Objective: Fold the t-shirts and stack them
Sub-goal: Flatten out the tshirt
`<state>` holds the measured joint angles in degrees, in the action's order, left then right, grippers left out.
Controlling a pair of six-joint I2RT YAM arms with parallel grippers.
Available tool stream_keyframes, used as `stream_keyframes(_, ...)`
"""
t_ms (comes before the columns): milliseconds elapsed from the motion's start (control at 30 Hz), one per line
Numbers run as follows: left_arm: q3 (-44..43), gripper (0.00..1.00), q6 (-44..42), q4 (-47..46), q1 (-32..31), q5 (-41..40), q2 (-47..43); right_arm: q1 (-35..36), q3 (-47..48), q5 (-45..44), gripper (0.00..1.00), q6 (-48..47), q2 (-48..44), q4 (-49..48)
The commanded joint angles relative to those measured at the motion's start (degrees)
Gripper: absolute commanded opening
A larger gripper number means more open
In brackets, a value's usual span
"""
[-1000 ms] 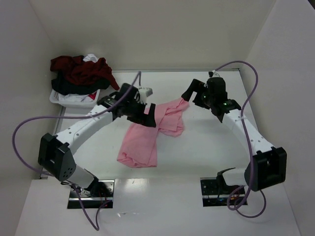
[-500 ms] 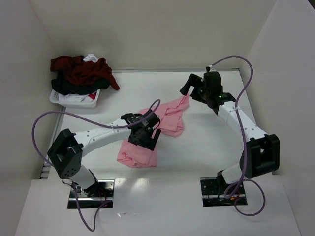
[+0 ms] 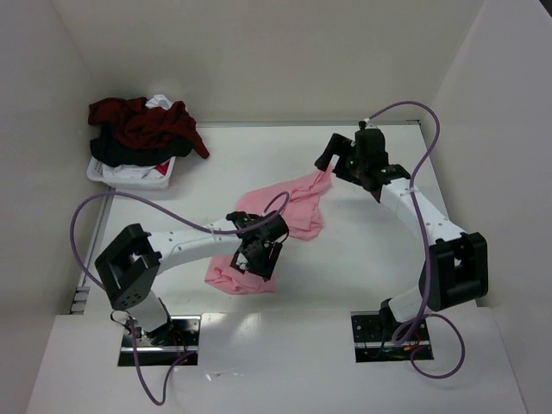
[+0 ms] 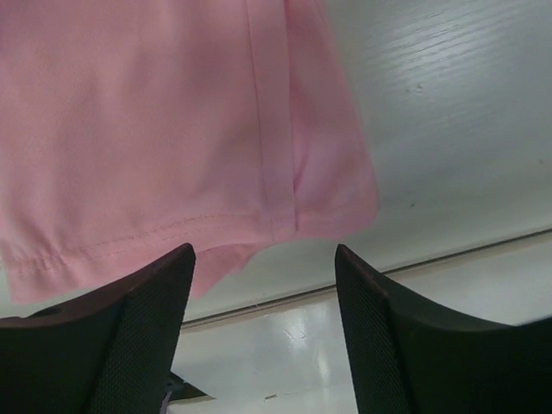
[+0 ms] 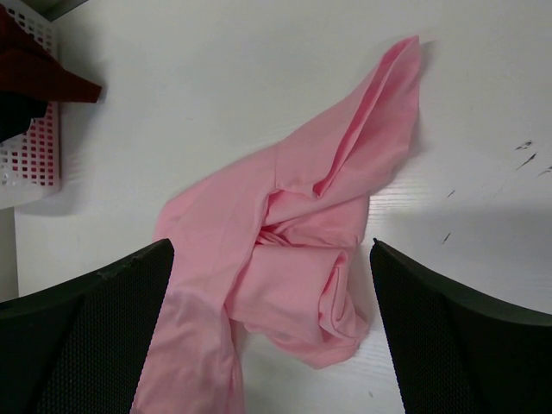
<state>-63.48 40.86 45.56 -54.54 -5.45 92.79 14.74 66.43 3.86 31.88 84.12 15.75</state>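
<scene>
The light pink t-shirt [image 3: 297, 207] lies crumpled and partly rolled in the middle of the table. My left gripper [image 3: 256, 256] hovers over its near end, open and empty. In the left wrist view the shirt's hem [image 4: 155, 129] hangs just beyond my open left gripper [image 4: 263, 332]. My right gripper [image 3: 335, 162] is open and empty above the shirt's far right tip. In the right wrist view the pink shirt [image 5: 293, 224] lies below and between the wide-apart fingers of my right gripper [image 5: 272, 332]. The dark red shirt [image 3: 142, 121] tops a pile with black and white ones.
A small white basket [image 3: 129, 177] holds the shirt pile at the far left; it also shows in the right wrist view [image 5: 30, 155]. White walls enclose the table on three sides. Purple cables loop off both arms.
My left gripper has moved from the shirt's far middle toward me, to over its near end. My right gripper has hardly moved at the far tip.
</scene>
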Motion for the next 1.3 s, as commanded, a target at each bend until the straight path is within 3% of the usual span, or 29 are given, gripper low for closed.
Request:
stream_keyframes(0,0.47,0.73,2.03,0.85,-1.26,-0.34,3.26,-0.24,-1.21,-0.08,1.00,-0.68,-0.18,-2.48)
stream_keyframes(333,0.47,0.64,2.56,0.32,-1.79,-0.87,7.57,-0.24,-1.22,-1.22,1.00,-1.73,-1.32,-2.48)
stream_keyframes(600,0.47,0.39,2.56,-0.21,-1.79,-0.87,8.10,-0.24,-1.22,-1.22,1.00,-1.73,-1.32,-2.48)
stream_keyframes(800,0.47,0.39,2.56,-0.21,-1.79,-0.26,9.25,-0.24,-1.22,-1.22,1.00,-1.73,-1.32,-2.48)
stream_keyframes(867,0.47,0.31,2.56,-0.21,-1.79,-0.26,9.25,-0.24,-1.22,-1.22,1.00,-2.26,-1.32,-2.48)
stream_keyframes(933,0.47,0.16,2.56,-0.21,-1.79,-0.26,9.25,-0.24,-1.22,-1.74,1.00,-2.26,-0.80,-2.48)
stream_keyframes(1067,-1.37,0.00,2.03,0.40,-1.79,-0.26,9.25,-0.24,-1.22,-1.75,1.00,-2.26,-0.19,-2.48)
stream_keyframes(1267,-7.61,0.00,2.03,6.36,-1.79,-4.56,6.88,-0.24,0.62,-1.75,1.00,-2.26,2.89,-3.00)
